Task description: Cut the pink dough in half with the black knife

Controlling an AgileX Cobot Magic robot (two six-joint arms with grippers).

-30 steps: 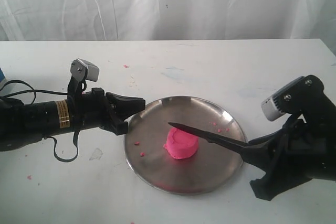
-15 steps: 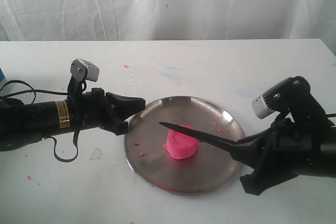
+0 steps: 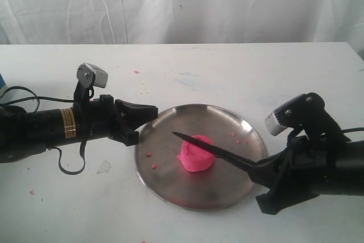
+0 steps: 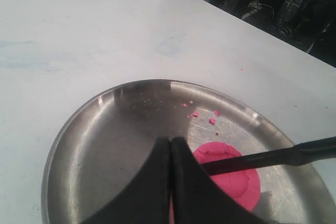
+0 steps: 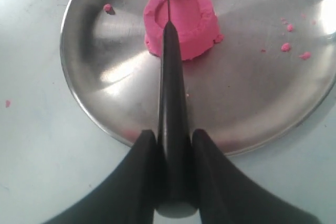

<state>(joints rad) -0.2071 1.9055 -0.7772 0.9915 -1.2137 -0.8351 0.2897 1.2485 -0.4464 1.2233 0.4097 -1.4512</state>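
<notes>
The pink dough point(image 3: 196, 156) is a round puck near the middle of the steel plate point(image 3: 170, 135). My right gripper point(image 3: 266, 170) is shut on the handle of the black knife point(image 3: 222, 152) at the plate's right rim. The blade reaches left across the top of the dough, along its middle, with the tip just past it. In the right wrist view the knife point(image 5: 170, 77) runs from the gripper point(image 5: 173, 132) over the dough point(image 5: 184, 24). My left gripper point(image 3: 152, 111) is shut and empty, its tips over the plate's left rim. The left wrist view shows that gripper point(image 4: 170, 141), the dough point(image 4: 236, 182) and the knife point(image 4: 278, 156).
Small pink crumbs point(image 3: 238, 138) lie on the plate's right part, and more crumbs point(image 3: 149, 155) dot the white table left of it. A white curtain point(image 3: 182, 4) hangs behind the table. A black cable point(image 3: 71, 166) loops under the left arm.
My right arm has moved left and lower, toward the plate. The knife has slid further left across the dough and its blade has come down onto the dough's top. The left arm has not moved.
</notes>
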